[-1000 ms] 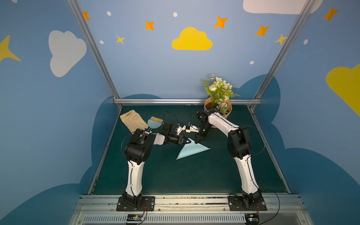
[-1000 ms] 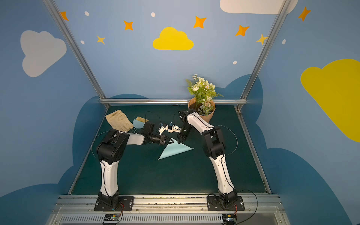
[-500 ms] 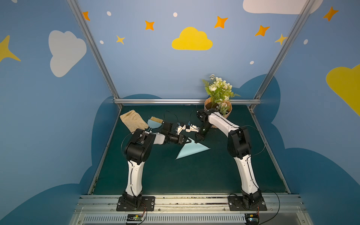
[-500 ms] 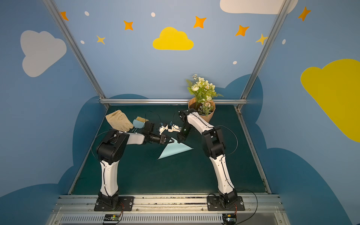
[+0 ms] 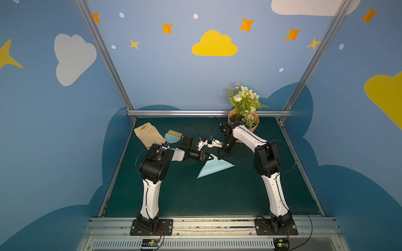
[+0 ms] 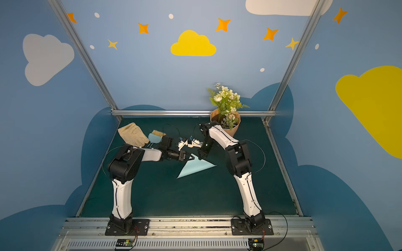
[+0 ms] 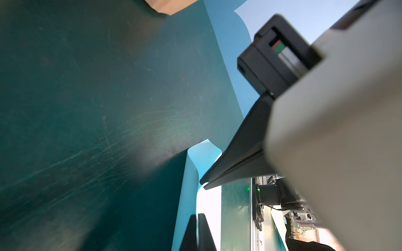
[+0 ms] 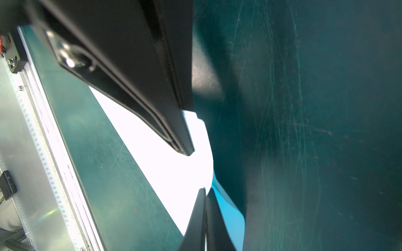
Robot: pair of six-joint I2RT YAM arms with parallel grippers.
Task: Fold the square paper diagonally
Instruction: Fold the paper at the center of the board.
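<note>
My left gripper point(image 5: 210, 157) and right gripper point(image 5: 221, 157) are both closed — tips nearly meeting at one corner of the square paper point(image 5: 214, 168), a folded triangle spreading from them across the worktop point(image 5: 195, 195).

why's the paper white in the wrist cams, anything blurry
Right wrist view: the paper is blown out to white. Left wrist view: part of it glares white too, and a pale casing near the lens is blurred. In both top views the paper is sharp and evenly lit.
</note>
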